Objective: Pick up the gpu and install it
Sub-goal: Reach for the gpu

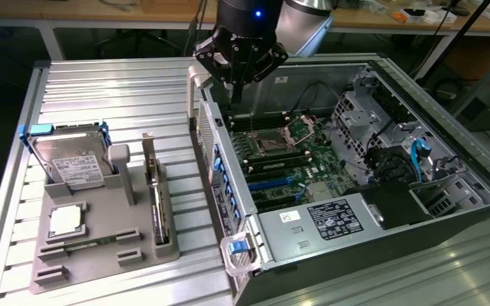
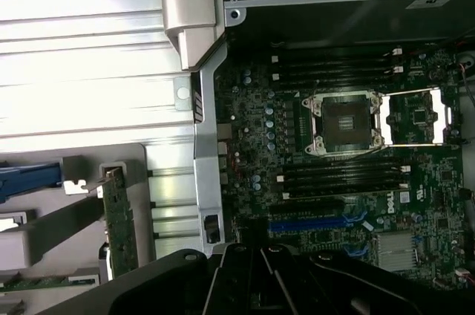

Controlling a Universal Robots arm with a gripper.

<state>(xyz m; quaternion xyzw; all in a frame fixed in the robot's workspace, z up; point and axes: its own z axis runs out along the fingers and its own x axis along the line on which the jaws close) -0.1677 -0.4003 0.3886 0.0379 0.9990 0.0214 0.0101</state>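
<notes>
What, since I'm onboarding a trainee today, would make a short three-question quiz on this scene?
1. True or false: the gpu is already seated on the motherboard.
2. What stands in the grey holder with the gpu? A) hard drive B) keyboard
3. Is the end effector open or shut?
Key: 1 false; 2 A; 3 shut.

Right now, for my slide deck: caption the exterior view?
Shut hand hovers over the open computer; graphics card stands in the grey holder beside it.
</notes>
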